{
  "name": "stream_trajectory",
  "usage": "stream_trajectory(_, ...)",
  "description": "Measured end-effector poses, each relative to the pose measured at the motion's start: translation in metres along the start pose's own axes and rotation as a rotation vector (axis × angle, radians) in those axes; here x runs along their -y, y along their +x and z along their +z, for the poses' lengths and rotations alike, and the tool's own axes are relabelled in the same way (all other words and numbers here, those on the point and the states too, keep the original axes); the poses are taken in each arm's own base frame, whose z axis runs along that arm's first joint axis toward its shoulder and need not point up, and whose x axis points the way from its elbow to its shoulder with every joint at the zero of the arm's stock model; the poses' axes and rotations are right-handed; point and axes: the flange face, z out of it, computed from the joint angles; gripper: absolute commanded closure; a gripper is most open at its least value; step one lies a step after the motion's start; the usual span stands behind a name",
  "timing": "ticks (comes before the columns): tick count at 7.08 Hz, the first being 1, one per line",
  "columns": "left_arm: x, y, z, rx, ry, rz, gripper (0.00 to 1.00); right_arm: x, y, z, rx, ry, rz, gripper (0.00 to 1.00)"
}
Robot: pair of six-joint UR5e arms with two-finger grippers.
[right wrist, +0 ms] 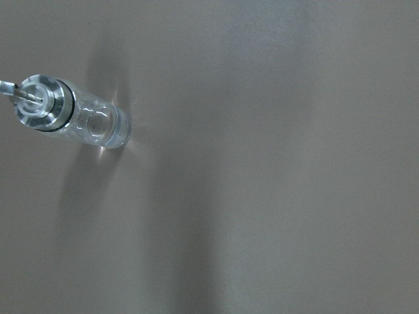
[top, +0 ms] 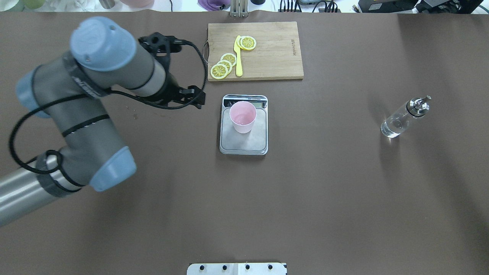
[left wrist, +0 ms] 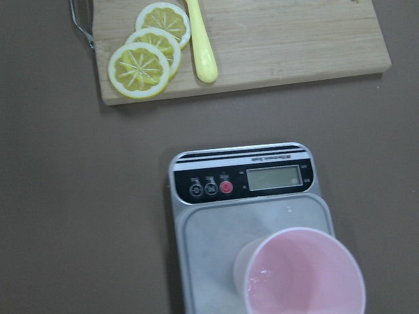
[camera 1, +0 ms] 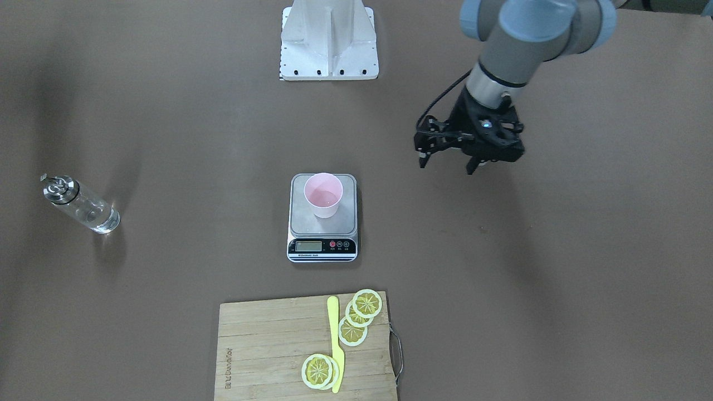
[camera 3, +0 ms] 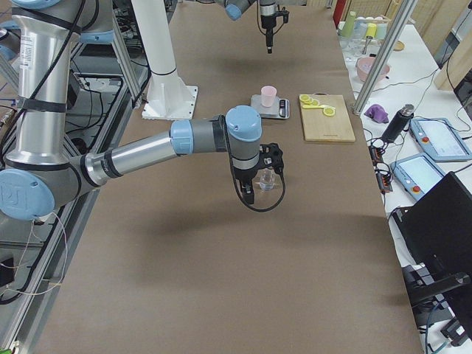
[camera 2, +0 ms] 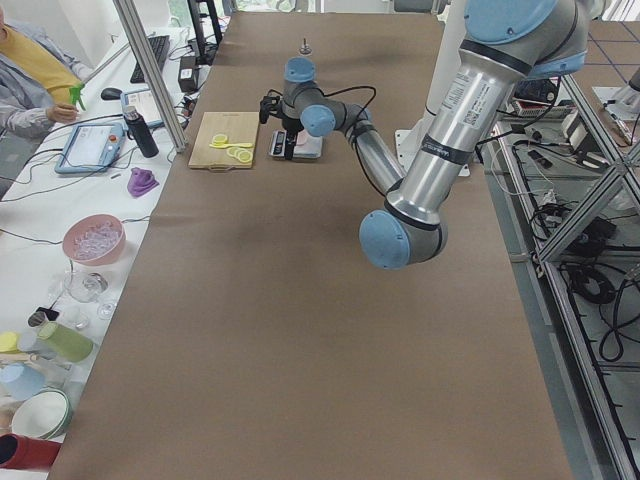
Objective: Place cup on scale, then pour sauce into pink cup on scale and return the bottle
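Looking like step one's done: small pale pink plastic cup (camera 1: pixel 323 195) sits on the flat brushed-steel scale (camera 1: pixel 322 225), left gripper (camera 1: pixel 447 162) nearby, fingers apart, empty. Clear glass metal-capped bottle (camera 1: pixel 83 206) stands well off under the right gripper (camera 3: pixel 259 184) (fingers: can't tell). Pour and return probably still left.

Table: we see a wide table (top: pixel 305 198) under a plain brown covering.
Middle: a flat rectangular digital kitchen scale (top: pixel 244 144) with a brushed steel top, its black display strip on the far side.
Beyond it: a pale rectangular wooden cutting board (top: pixel 275 57), near the scale but apart.
Right: a small clear cylindrical glass bottle (top: pixel 401 119), metal-capped, upright, well apart.
Near edge: a white metal base plate (top: pixel 237 269).
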Motion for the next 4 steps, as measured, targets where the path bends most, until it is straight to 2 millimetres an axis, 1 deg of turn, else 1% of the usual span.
stream_trajectory(1,0.001,-0.063,-0.019,0.022,-0.009,0.052,0.03,0.006,-0.008,0.006,0.009,0.025,-0.060,0.00)
stream_trajectory(2,0.002,-0.109,-0.035,0.037,-0.012,0.092,0.03,0.013,-0.018,0.019,0.021,0.053,-0.148,0.00)
stream_trajectory(3,0.003,-0.132,-0.042,0.045,-0.015,0.113,0.03,0.015,-0.021,0.031,0.031,0.088,-0.229,0.00)
stream_trajectory(4,0.002,-0.141,-0.045,0.048,-0.015,0.120,0.03,0.011,-0.014,0.046,0.037,0.130,-0.301,0.02)
